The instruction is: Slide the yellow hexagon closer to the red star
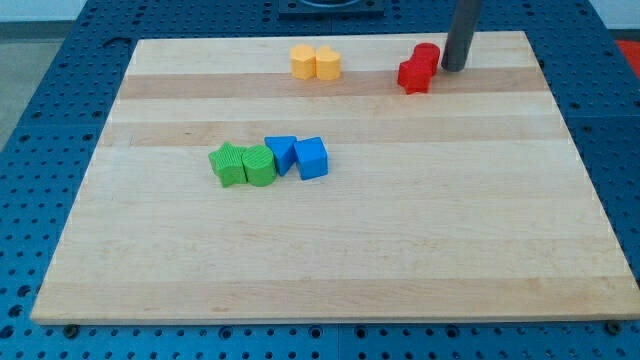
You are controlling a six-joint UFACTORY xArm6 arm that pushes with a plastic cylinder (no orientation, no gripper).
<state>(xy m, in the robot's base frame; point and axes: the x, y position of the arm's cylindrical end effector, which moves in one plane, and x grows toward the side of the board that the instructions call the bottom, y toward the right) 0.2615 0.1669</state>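
Two yellow blocks touch each other near the view's top centre. The left one looks like the hexagon, and the right one has a shape I cannot make out. The red star (413,76) lies to their right, with a second, rounded red block (427,55) touching it just behind. My tip (454,69) rests on the board just right of the two red blocks, very close to the rounded one. It is far to the right of the yellow blocks.
A row of four touching blocks lies left of the board's middle: a green star-like block (229,165), a green rounded block (259,166), a blue triangular block (281,153) and a blue cube (312,158). The board's top edge (340,38) is close behind the yellow and red blocks.
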